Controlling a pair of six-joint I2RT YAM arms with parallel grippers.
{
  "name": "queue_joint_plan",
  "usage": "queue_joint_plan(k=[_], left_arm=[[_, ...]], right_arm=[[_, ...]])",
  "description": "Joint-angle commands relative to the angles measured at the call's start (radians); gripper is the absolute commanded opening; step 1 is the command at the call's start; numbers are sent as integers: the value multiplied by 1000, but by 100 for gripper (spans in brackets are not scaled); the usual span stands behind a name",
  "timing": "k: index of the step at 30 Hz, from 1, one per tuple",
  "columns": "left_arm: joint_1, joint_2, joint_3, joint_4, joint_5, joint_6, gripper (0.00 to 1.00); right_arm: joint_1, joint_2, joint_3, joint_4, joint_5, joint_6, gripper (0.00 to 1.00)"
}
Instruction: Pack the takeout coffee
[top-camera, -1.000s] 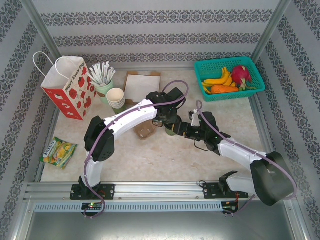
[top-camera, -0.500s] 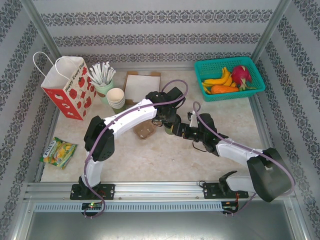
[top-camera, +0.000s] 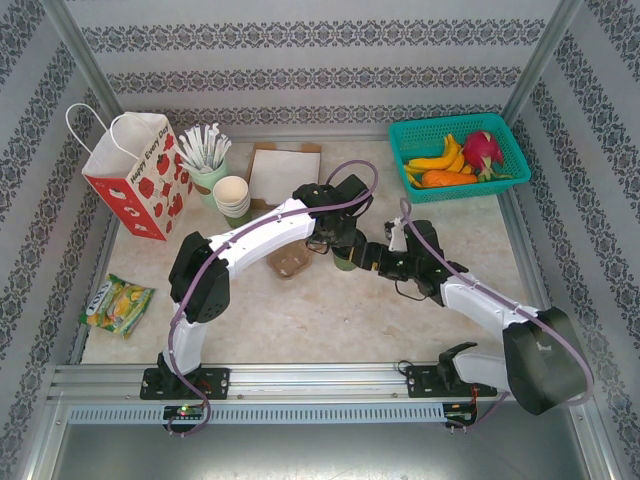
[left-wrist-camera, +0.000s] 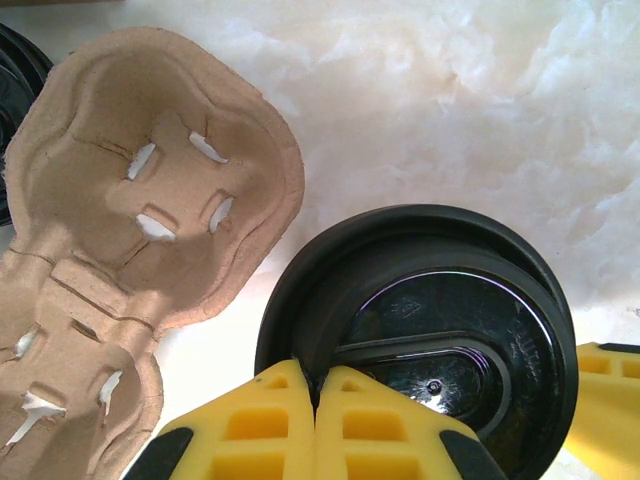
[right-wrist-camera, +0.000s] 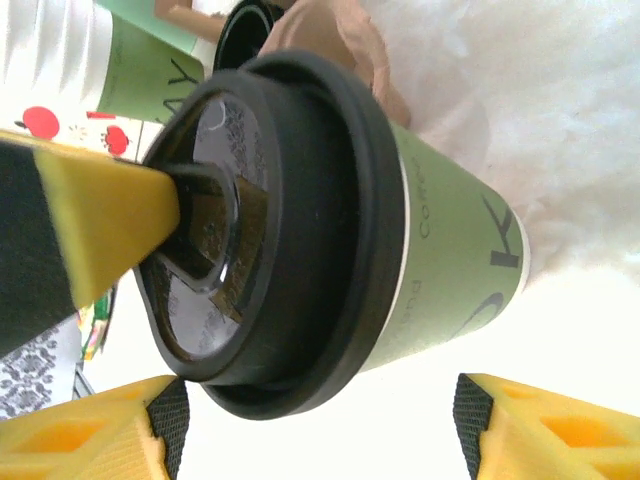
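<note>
Standing upright about midway between the worktop's (top-camera: 300, 320) left and right edges, the takeout coffee (top-camera: 344, 262) looks light, thin-walled and crushable, best taken gently round its paper body, which the right gripper's (right-wrist-camera: 315, 415) spread jaws stand to the right of, while the left gripper (left-wrist-camera: 315, 420), pressed together, touches its lid.

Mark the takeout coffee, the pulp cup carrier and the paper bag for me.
takeout coffee (right-wrist-camera: 450, 250): right wrist view, green paper wall.
pulp cup carrier (left-wrist-camera: 90, 120): left wrist view, upper well's inner wall.
paper bag (top-camera: 138, 180): top external view, printed front face.
</note>
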Motion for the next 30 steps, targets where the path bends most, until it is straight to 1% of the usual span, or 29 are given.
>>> queue_joint_plan(k=[1, 4, 7, 10, 14, 18, 19, 22, 25, 28, 30], left_arm=[[-23, 47, -7, -102, 47, 21, 0], [-23, 45, -5, -107, 47, 21, 0], [-23, 45, 2, -110, 52, 26, 0], [-23, 44, 12, -113, 53, 29, 1], [-23, 44, 20, -104, 58, 30, 2], [-23, 42, 20, -99, 63, 29, 3], [-23, 40, 20, -96, 65, 30, 4], [-23, 34, 19, -85, 69, 34, 7], [-23, 26, 13, -75, 69, 35, 8], [-22, 12, 1, -55, 70, 37, 8], [-19, -9, -17, -31, 76, 41, 11]], right_arm=[[-41, -21, 44, -36, 19, 36, 77], [-52, -8, 57, -42, 14, 72, 82], [-52, 13, 90, -82, 28, 86, 83], [-52, 44, 130, -151, 38, 62, 74], [-52, 75, 158, -178, 20, 46, 70], [-51, 98, 182, -206, 5, 31, 68], [-49, 104, 186, -215, 5, 27, 69], [-46, 119, 194, -236, 3, 15, 72], [-45, 136, 202, -260, 7, 2, 73], [-42, 146, 209, -297, 28, -17, 68], [-42, 145, 211, -318, 44, -32, 64]])
